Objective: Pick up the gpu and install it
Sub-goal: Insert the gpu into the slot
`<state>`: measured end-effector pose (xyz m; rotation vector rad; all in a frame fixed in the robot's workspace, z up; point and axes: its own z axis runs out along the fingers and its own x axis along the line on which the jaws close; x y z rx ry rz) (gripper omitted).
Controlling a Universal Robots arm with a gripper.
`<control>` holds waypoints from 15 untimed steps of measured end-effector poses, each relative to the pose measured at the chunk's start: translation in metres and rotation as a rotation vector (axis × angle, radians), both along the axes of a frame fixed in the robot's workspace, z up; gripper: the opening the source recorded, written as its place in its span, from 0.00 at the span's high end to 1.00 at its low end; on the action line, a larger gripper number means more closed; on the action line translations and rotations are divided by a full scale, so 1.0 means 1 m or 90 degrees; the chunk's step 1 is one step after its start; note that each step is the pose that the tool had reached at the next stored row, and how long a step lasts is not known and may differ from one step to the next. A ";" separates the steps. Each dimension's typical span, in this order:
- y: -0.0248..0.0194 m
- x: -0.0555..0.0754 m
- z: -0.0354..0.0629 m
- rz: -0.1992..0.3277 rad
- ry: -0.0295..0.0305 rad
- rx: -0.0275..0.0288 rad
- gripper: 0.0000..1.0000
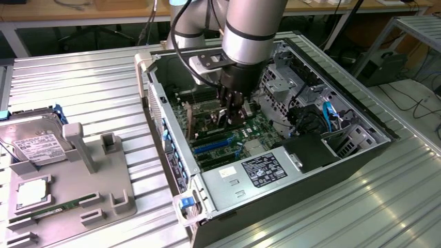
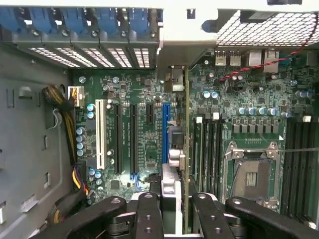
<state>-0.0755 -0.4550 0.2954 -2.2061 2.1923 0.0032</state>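
Note:
My gripper (image 1: 231,118) reaches down into the open computer case (image 1: 157,98), just above the motherboard (image 1: 258,129). It is shut on the gpu (image 2: 186,149), a thin green card seen edge-on in the wrist view, with its silver end bracket (image 2: 173,79) toward the case's rear slot covers. The black fingers (image 2: 149,214) clamp the card from both sides. The card stands upright right beside the long blue expansion slot (image 2: 166,132); whether its edge touches the slot I cannot tell.
A white slot (image 2: 101,132) and black slots lie beside the blue one. The empty CPU socket (image 2: 251,179) and memory slots flank the card's other side. The power supply (image 1: 258,170) fills the case's near end. A grey fixture (image 1: 82,181) at the exterior view's left holds a hard drive (image 1: 34,142).

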 end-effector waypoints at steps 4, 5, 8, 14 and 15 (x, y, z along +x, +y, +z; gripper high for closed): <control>-0.0025 0.000 -0.0073 0.000 0.0001 0.0000 0.71; -0.0025 0.000 -0.0094 0.000 0.0001 0.0000 0.71; -0.0026 -0.001 -0.0168 0.000 0.0002 0.0000 0.71; -0.0027 -0.003 -0.0275 -0.013 0.0002 0.0000 0.71; -0.0033 -0.003 -0.0280 -0.014 0.0003 -0.0002 0.71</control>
